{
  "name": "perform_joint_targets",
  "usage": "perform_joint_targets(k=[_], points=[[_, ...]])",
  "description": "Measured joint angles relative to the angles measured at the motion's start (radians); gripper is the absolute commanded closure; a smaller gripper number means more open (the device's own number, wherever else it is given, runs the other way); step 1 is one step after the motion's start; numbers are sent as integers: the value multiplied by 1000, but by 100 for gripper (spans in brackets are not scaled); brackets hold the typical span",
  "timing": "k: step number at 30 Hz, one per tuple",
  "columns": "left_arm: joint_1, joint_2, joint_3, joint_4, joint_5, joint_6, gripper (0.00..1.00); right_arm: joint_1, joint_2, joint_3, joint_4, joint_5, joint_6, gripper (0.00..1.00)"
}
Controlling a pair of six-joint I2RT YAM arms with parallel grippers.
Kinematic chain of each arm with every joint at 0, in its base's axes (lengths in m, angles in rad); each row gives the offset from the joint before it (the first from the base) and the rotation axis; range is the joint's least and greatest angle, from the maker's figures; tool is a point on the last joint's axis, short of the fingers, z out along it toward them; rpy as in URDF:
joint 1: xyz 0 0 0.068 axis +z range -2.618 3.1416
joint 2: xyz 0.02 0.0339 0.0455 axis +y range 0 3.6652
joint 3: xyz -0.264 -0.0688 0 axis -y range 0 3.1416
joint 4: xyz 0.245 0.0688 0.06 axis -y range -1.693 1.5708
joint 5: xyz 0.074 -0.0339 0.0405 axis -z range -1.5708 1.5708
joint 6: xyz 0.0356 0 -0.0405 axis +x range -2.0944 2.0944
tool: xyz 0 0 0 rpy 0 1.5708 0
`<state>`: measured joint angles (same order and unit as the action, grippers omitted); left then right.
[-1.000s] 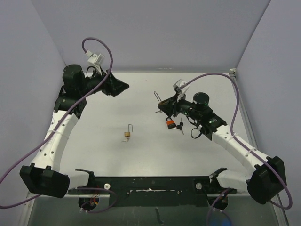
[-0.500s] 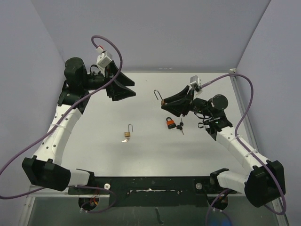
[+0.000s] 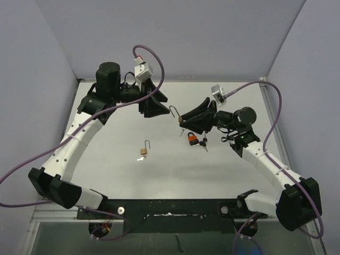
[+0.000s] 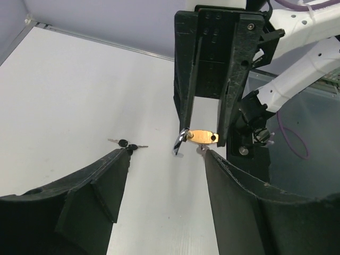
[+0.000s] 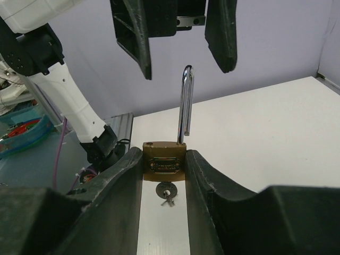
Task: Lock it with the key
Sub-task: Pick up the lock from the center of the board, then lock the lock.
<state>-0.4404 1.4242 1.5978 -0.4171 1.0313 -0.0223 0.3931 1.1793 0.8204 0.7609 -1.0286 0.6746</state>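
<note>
Your right tool [image 3: 183,118] pinches the padlock [image 5: 164,159]. Centre the spread left tool [image 4: 166,154] beside the padlock, facing its shackle [image 5: 185,103], then push level toward the right tool.

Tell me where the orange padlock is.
In the top view, the orange padlock lies on the table right of centre, just on the near side of the right gripper, which holds a brass padlock. Black keys lie at its right.

The pale grey table [image 3: 117,175] fills the middle of the top view; a small brass padlock [image 3: 143,152] lies near its centre, shackle open and pointing up-frame; to the right, well apart, lies an orange padlock [image 3: 191,139], with black-headed keys [image 3: 204,143] just beside it.
</note>
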Motion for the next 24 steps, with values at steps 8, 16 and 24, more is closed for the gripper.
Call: perform_joint_targets(k=[8, 16, 24], points=[[2, 1, 0, -13, -35, 8, 47, 26, -13, 25, -43, 0, -26, 100], [2, 1, 0, 11, -10, -23, 64, 47, -14, 43, -119, 15, -84, 100], [2, 5, -15, 55, 42, -63, 65, 48, -14, 43, -143, 45, -100, 100]])
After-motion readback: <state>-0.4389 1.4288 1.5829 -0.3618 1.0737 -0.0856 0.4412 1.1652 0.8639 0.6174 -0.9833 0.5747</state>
